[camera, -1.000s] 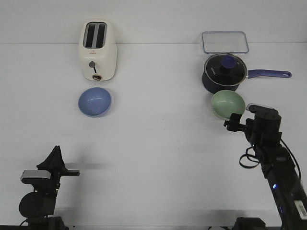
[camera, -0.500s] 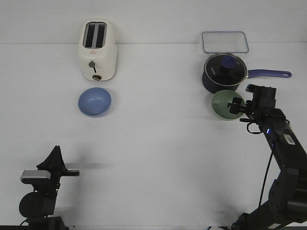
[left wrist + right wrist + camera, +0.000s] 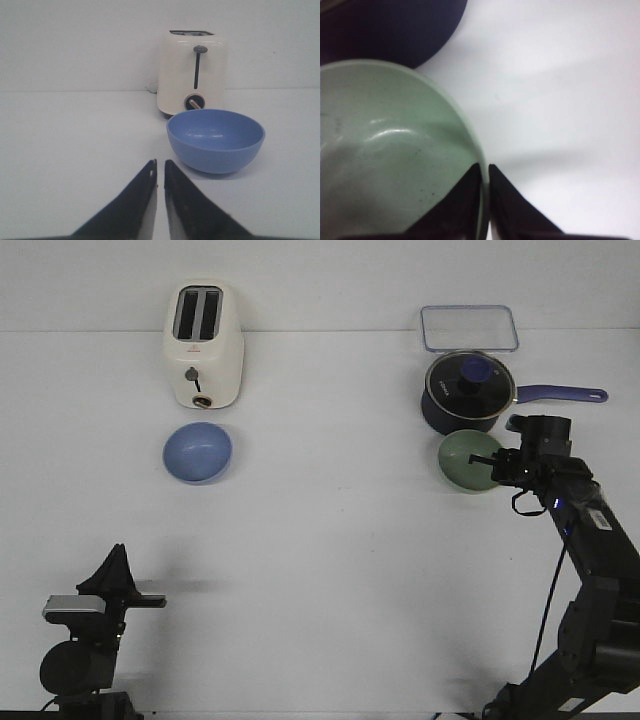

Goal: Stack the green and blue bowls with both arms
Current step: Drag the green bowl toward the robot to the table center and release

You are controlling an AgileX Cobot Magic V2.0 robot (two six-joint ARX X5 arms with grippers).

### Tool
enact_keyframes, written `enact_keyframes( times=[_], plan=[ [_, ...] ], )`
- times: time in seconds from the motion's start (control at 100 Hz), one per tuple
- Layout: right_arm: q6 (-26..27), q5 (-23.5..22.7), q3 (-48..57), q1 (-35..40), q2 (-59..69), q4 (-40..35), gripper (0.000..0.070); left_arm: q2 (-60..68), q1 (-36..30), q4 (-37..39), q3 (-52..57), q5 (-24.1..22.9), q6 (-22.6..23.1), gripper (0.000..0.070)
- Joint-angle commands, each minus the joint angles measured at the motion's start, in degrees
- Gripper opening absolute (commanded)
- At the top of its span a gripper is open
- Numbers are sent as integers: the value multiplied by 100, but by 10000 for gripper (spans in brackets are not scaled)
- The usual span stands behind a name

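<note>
Lettering on saucepan lid [image 3: 470, 379] illegible; right tool [image 3: 484, 187] pinches green bowl [image 3: 390, 150] rim.

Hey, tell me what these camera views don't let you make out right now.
- Right wrist view: the green bowl is cut off by the frame edges; the saucepan is a dark, cropped blur.
- Front view: the right gripper covers the green bowl's right rim, so its grip can't be judged there.
- Left wrist view: the toaster base sits behind the blue bowl.
</note>
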Motion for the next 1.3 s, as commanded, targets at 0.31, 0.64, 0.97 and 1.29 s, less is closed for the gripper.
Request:
enact_keyframes(
  times=[0.31, 0.64, 0.97, 1.29],
  plan=[
    [-94, -1054, 92, 44, -1810, -828, 0, -7, -9, 66, -116, 9, 13, 14],
    [127, -1174, -905, 1526, -3003, -1069, 0, -7, -9, 68, -116, 9, 13, 13],
    [533, -708, -1886, 3434, -2905, -525, 0, -7, -9, 85, -116, 11, -610, 13],
    [522, -396, -1985, 4129, -2212, -463, 0, -7, -9, 83, -114, 9, -1790, 12]
  ],
)
